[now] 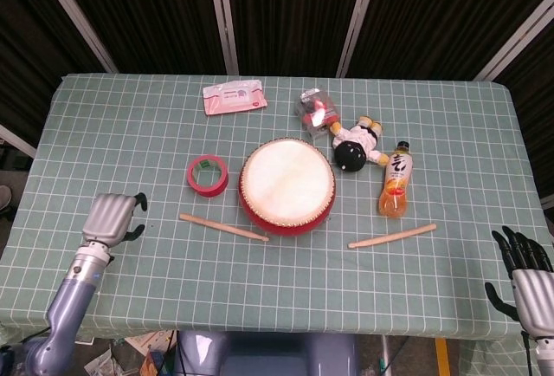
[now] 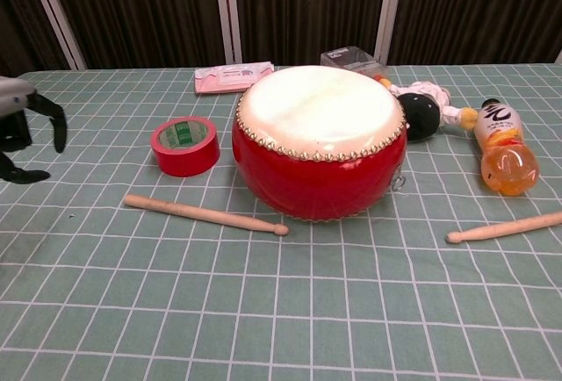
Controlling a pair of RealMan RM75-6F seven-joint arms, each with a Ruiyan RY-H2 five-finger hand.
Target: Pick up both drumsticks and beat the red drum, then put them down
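Observation:
The red drum (image 1: 286, 185) (image 2: 319, 140) with a pale skin stands mid-table. One wooden drumstick (image 1: 223, 227) (image 2: 205, 214) lies on the cloth to its front left, the other drumstick (image 1: 392, 236) (image 2: 505, 226) to its front right. My left hand (image 1: 111, 217) (image 2: 22, 126) hovers over the table's left part, left of the nearer stick, fingers apart and holding nothing. My right hand (image 1: 524, 272) hovers over the table's front right corner, fingers spread, empty; the chest view does not show it.
A red tape roll (image 1: 208, 175) (image 2: 184, 145) lies left of the drum. Behind it are a wipes pack (image 1: 235, 98), a clear box (image 1: 315, 111), a plush toy (image 1: 358, 144) and an orange drink bottle (image 1: 396, 180) (image 2: 500, 146) near the right stick.

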